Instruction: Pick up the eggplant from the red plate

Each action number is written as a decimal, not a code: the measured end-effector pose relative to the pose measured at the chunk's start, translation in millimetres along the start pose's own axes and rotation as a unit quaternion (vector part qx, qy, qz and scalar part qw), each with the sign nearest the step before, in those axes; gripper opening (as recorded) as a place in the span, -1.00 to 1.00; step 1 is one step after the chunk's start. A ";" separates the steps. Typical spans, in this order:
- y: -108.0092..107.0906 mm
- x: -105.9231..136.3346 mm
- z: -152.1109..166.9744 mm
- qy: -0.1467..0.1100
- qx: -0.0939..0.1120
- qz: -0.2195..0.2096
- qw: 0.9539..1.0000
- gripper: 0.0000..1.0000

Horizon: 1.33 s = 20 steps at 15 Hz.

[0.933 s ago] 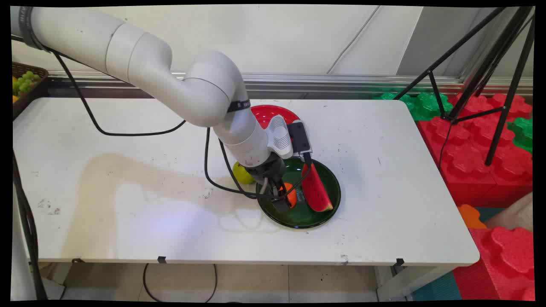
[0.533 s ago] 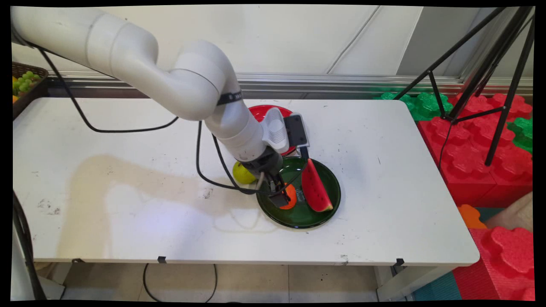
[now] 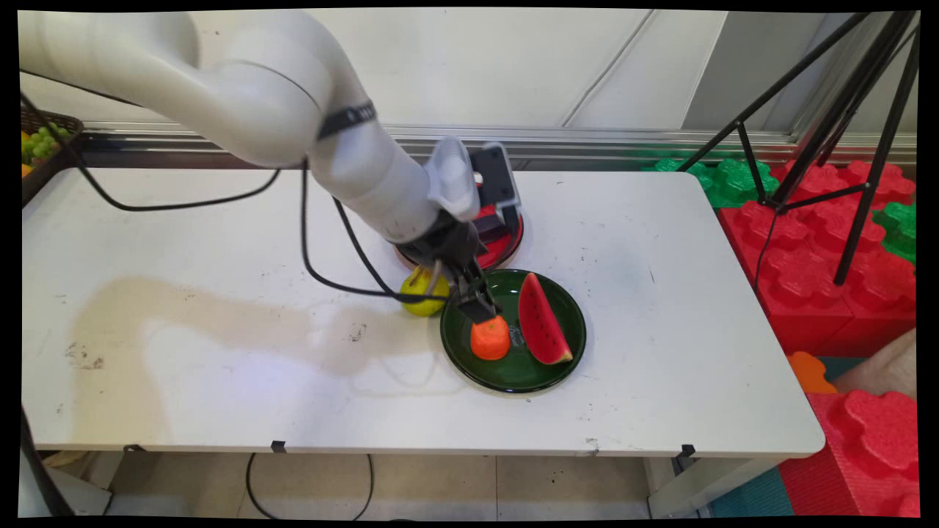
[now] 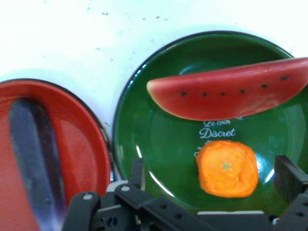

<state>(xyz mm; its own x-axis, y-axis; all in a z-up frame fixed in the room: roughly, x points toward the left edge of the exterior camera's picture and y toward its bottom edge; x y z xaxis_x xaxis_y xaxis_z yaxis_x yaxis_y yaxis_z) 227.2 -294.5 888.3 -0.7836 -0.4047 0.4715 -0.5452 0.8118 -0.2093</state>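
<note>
An orange fruit [image 3: 490, 339] sits on the green plate [image 3: 513, 375] beside a watermelon slice [image 3: 543, 321]. My gripper [image 3: 480, 311] hangs open just above the fruit's upper left, holding nothing. In the hand view the orange fruit [image 4: 226, 168] lies below and between the two spread fingers [image 4: 137, 169], apart from both. The watermelon slice [image 4: 226, 94] lies past it on the green plate [image 4: 144, 139]. A yellow-green fruit [image 3: 422, 295] rests on the table against the plate's left side, partly behind the hand.
A red plate [image 3: 508, 246] lies just behind the green one, also seen as the red plate [image 4: 79, 144] in the hand view. A basket of grapes [image 3: 37, 139] stands far left. A black tripod [image 3: 843, 147] and foam blocks [image 3: 807, 242] stand beyond the table's right edge.
The gripper has risen up and back from the orange fruit, which stays on the green plate. The arm has swung upward and to the left.
</note>
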 end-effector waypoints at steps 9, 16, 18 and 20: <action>-29.1 -1.5 -92.4 0.047 0.048 -0.066 0.996 1.00; -61.6 1.5 -109.6 0.035 0.097 -0.114 0.988 1.00; -71.7 4.2 -101.8 0.025 0.108 -0.122 0.986 1.00; -81.4 6.3 -90.7 0.015 0.115 -0.129 0.985 1.00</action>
<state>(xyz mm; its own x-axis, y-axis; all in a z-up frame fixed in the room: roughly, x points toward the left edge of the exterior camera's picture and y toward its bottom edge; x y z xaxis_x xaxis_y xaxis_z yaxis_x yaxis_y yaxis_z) 293.7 -325.0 986.0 -0.6036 -0.5689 0.5587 -0.7800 0.5664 -0.2659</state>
